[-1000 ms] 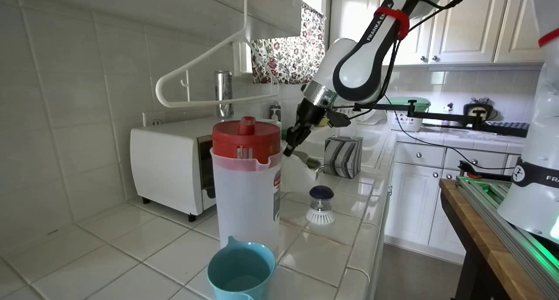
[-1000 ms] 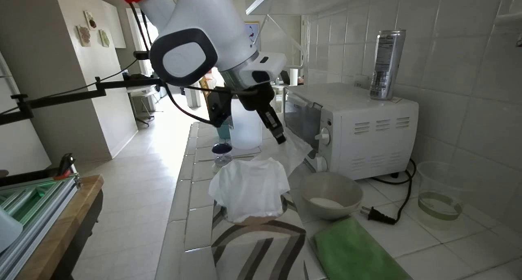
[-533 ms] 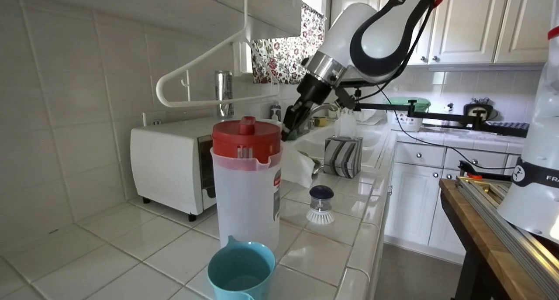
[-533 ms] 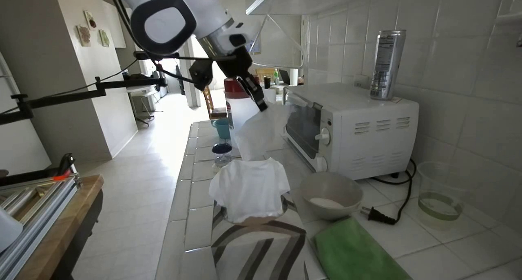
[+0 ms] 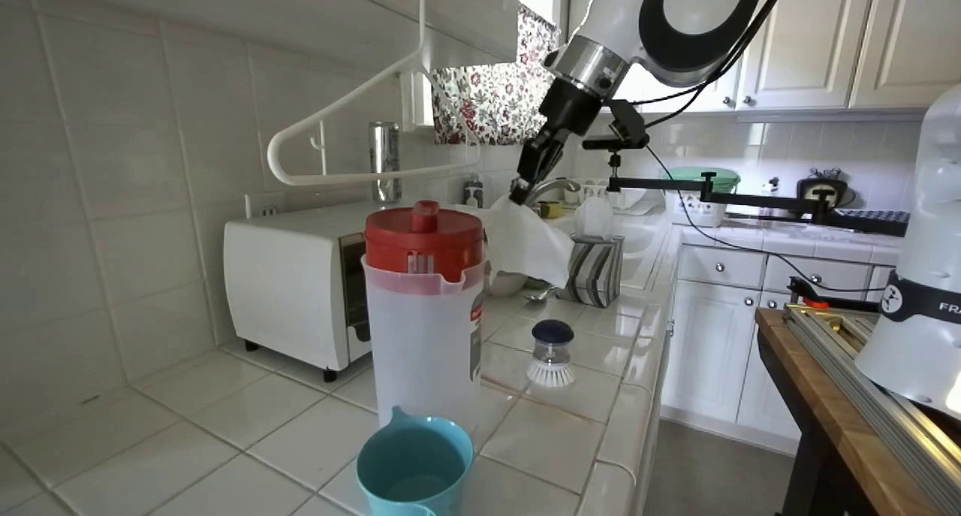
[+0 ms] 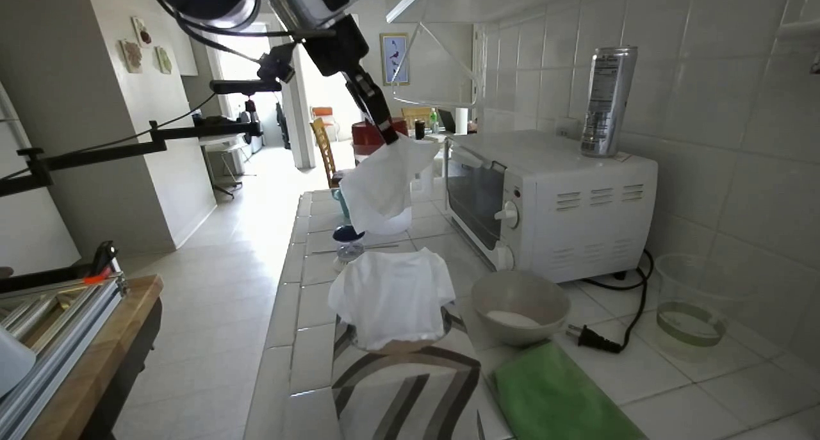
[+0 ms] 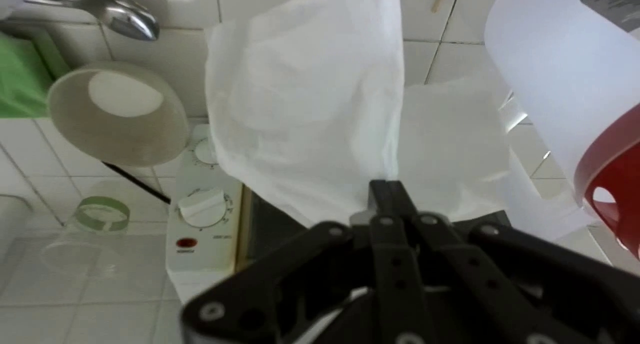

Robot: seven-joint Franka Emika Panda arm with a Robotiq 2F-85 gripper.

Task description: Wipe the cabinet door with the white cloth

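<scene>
My gripper (image 5: 519,191) is shut on the white cloth (image 5: 525,242), which hangs from the fingertips above the counter. In an exterior view the gripper (image 6: 388,134) and the cloth (image 6: 379,187) are above the counter to the left of the toaster oven, with the pitcher behind. In the wrist view the fingertips (image 7: 386,186) are pressed together on the cloth (image 7: 305,103), which spreads on both sides of them. White cabinet doors (image 5: 799,43) show on the far wall. Another upper cabinet (image 5: 473,16) hangs over the counter. The cloth touches no door.
A toaster oven (image 5: 289,276) with a can (image 6: 608,100) on top stands by the wall. A hanger (image 5: 360,176) hangs from the upper cabinet. A red-lidded pitcher (image 5: 424,336), brush (image 5: 552,351), blue cup (image 5: 415,460), tissue box (image 5: 597,272) and bowl (image 6: 520,307) stand on the counter.
My gripper has risen with the cloth, which now hangs higher off the counter. It has moved toward the left in an exterior view. The grip looks the same.
</scene>
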